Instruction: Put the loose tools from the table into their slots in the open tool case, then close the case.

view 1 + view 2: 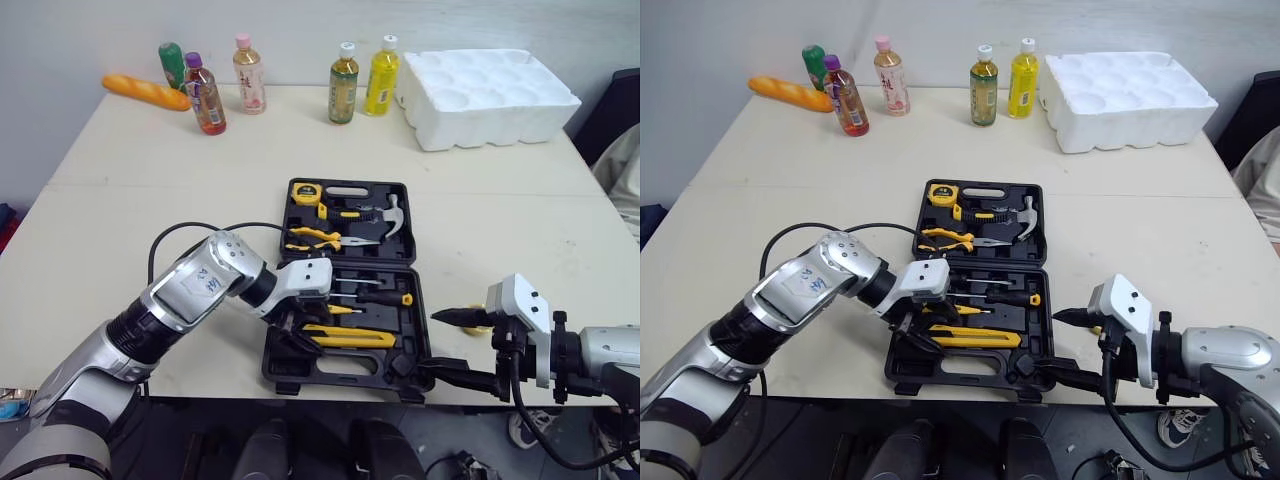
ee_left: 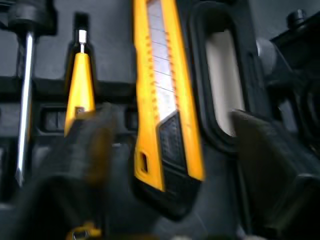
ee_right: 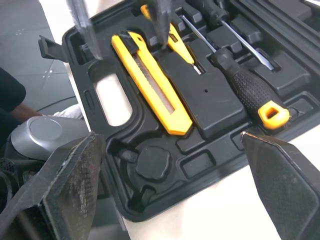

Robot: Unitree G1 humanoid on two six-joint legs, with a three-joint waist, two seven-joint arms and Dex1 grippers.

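cream bench (image 1: 120, 200) against a plain pale wall. along the back edge, a row of drink bottles (image 1: 343, 83), a bread loaf (image 1: 145, 92) and a white foam tray (image 1: 485, 95). near the front edge, an open black tool case (image 1: 345, 290). in its far half, tape measure (image 1: 305, 192), pliers (image 1: 315, 238) and hammer (image 1: 388, 214), each in a slot. in the near half, a black-handled screwdriver (image 1: 385, 297), a small yellow screwdriver (image 1: 342, 310) and a yellow knife (image 1: 350, 338), all seated too. left pincer (image 2: 170, 120) low over that near half, fingers apart on either side of the knife, not clamped on it. right pincer (image 3: 171, 137) at the case's near right corner, spread wide, holding nothing.
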